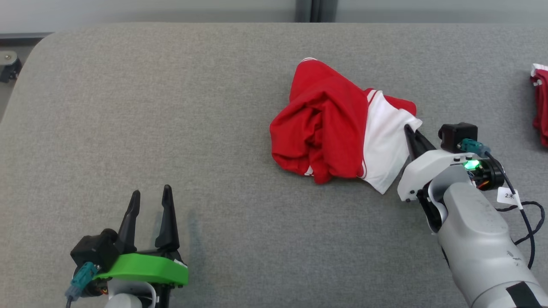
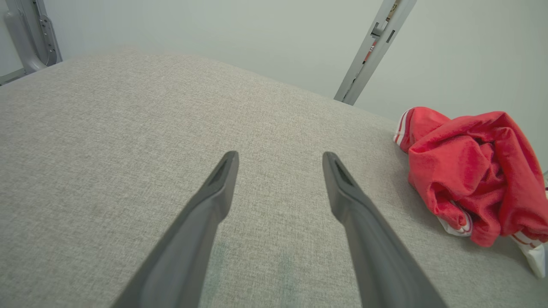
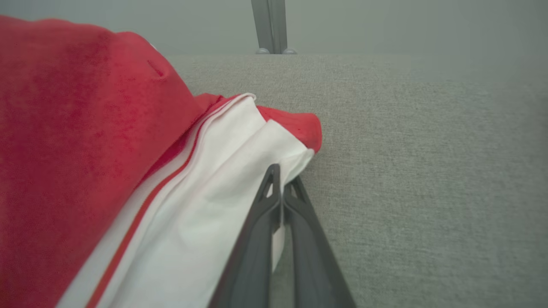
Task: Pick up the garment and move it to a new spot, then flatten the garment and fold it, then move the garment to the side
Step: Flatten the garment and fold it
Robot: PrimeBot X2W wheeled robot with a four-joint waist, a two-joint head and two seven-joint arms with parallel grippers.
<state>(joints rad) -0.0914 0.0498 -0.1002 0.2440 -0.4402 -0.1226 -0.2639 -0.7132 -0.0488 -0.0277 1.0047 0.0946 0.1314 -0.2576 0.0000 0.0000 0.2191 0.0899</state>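
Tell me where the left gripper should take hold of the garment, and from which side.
Probably the free red left edge of the garment, approached low from the left by the left gripper: the right gripper pinches the white right edge.

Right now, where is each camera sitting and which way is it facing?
Head view: high on the head, looking down on the grey table, garment, left gripper and right gripper with its forearm.
Left wrist view: on that wrist, looking along open fingers across the table.
Right wrist view: on that wrist, low, along shut fingers pinching the garment's white edge.
Shared: all three see the garment.
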